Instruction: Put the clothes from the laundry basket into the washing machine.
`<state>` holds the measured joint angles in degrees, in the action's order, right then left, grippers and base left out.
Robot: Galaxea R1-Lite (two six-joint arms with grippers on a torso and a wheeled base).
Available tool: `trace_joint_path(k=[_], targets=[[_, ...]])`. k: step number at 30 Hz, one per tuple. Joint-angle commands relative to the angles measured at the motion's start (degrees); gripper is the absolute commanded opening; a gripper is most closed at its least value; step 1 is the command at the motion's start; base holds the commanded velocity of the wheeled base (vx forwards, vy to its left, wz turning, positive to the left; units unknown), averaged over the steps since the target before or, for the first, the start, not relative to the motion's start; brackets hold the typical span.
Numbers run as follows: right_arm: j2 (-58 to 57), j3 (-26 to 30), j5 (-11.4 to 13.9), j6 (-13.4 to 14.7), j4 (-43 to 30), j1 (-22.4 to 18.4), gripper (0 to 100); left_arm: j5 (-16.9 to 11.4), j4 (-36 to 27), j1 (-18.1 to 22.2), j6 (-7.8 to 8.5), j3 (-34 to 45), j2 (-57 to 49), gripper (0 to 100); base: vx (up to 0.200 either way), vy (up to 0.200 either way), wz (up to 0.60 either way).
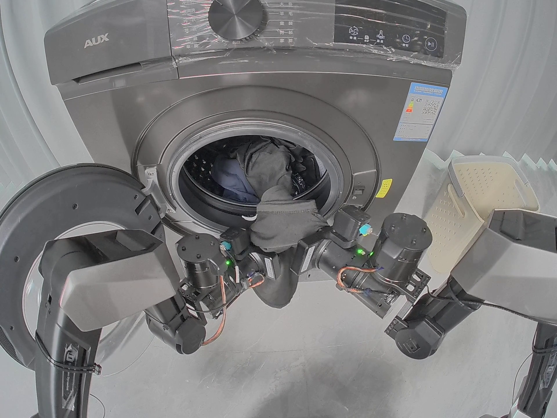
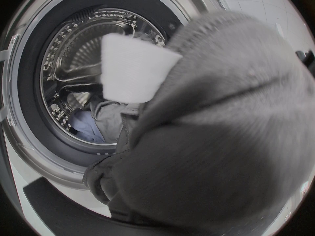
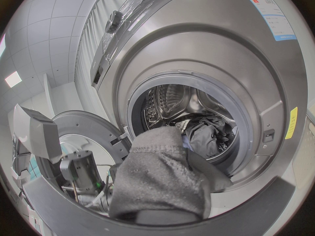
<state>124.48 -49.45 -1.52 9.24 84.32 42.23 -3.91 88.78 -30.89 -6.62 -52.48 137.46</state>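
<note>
A dark grey garment (image 1: 284, 222) is held up by my grippers in front of the washing machine's (image 1: 261, 94) open drum mouth, its lower end dangling. My left gripper (image 1: 246, 252) and right gripper (image 1: 313, 244) sit close together just below the mouth, both buried under this cloth. The garment (image 2: 213, 131) looms close in the left wrist view, with a white label (image 2: 131, 68) sticking up. In the right wrist view the garment (image 3: 160, 174) lies in front of the opening. Inside the drum lie a dark piece (image 1: 264, 164) and a blue piece (image 1: 229, 181).
The round door (image 1: 64, 204) is swung wide open to the left, close beside my left arm. A cream perforated laundry basket (image 1: 481, 193) stands tilted on the floor to the right of the machine, behind my right arm. Bare grey floor lies in front.
</note>
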Motion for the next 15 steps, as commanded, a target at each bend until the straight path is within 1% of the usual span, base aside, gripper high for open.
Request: trace_joint_path(k=[1,4,6,7,8,9,11,15], targets=[[-0.9,1.63,-0.06,0.08,0.05,-1.27,0,0.4,-0.01,1.54,-0.59,-0.96,-1.58,0,0.0,0.0,0.0],[-0.99,3.04,-0.5,0.52,-0.04,-2.41,0,0.57,-0.01,2.41,-0.68,0.27,-4.66,0,0.0,0.0,0.0],[-0.82,3.74,-1.9,0.95,-0.04,-2.94,0,0.49,-0.01,2.41,-0.68,2.47,-6.33,0,0.0,0.0,0.0],[-0.46,4.27,-2.52,1.57,-0.04,-3.12,0,0.49,0.07,2.24,-0.76,4.93,-7.82,0,0.0,0.0,0.0],[-0.46,4.27,-2.52,1.57,-0.04,-3.12,0,0.49,0.07,2.24,-0.76,4.93,-7.82,0,0.0,0.0,0.0],[-0.11,4.62,-2.52,1.66,-0.04,-3.2,0,0.4,0.07,1.71,-0.85,7.83,-9.67,0,0.0,0.0,0.0],[0.41,4.62,-2.52,1.75,0.05,-3.12,0,0.4,0.07,1.01,-0.76,10.29,-11.78,0,0.0,0.0,0.0],[1.73,4.36,-2.61,1.75,-0.04,-2.33,0,0.4,0.07,-0.4,-0.85,13.46,-16.0,0,0.0,0.0,0.0]])
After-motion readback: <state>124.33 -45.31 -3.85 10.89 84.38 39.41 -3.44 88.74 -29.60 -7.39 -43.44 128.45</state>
